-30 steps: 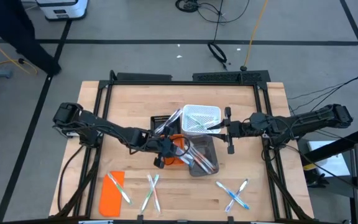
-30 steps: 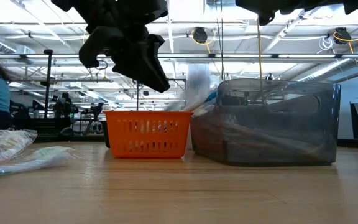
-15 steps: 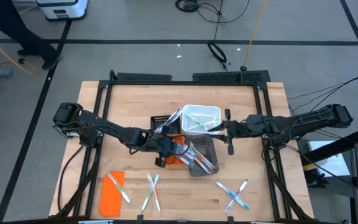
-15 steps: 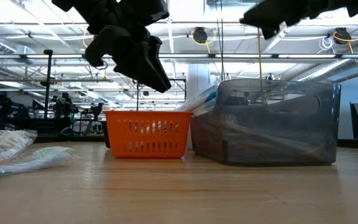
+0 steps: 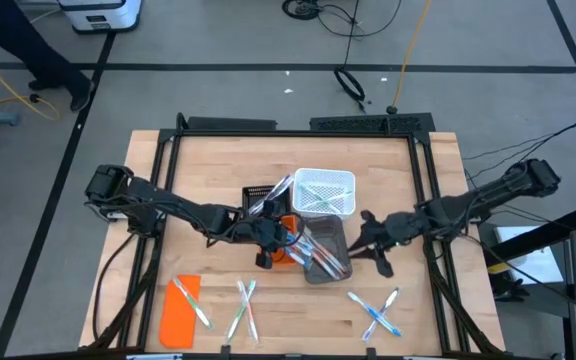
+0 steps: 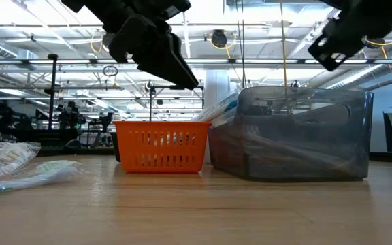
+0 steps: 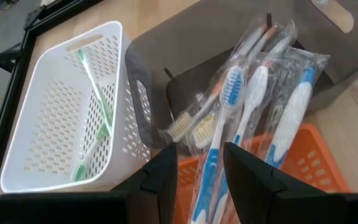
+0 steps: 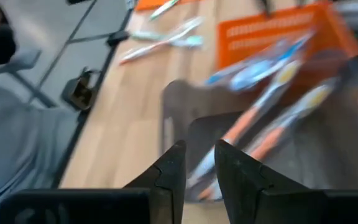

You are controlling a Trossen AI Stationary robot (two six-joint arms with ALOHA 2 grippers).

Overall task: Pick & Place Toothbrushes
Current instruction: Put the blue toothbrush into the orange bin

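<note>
Nearest the front edge of the table (image 5: 208, 170) we saw loose toothbrushes (image 5: 245, 308) lying crossed, more (image 5: 376, 312) to the right, and an orange lid (image 5: 180, 314) at the left. Behind them, wrapped toothbrushes (image 7: 241, 118) lay across the orange basket (image 6: 160, 146) and grey bin (image 6: 298, 133). The left gripper (image 7: 199, 163) hung over the basket, fingers a little apart, holding nothing. The right gripper (image 5: 366, 240) hovered just beside the grey bin, fingers slightly parted, empty. Farthest, a white basket (image 7: 55, 118) held green toothbrushes (image 7: 95, 99).
</note>
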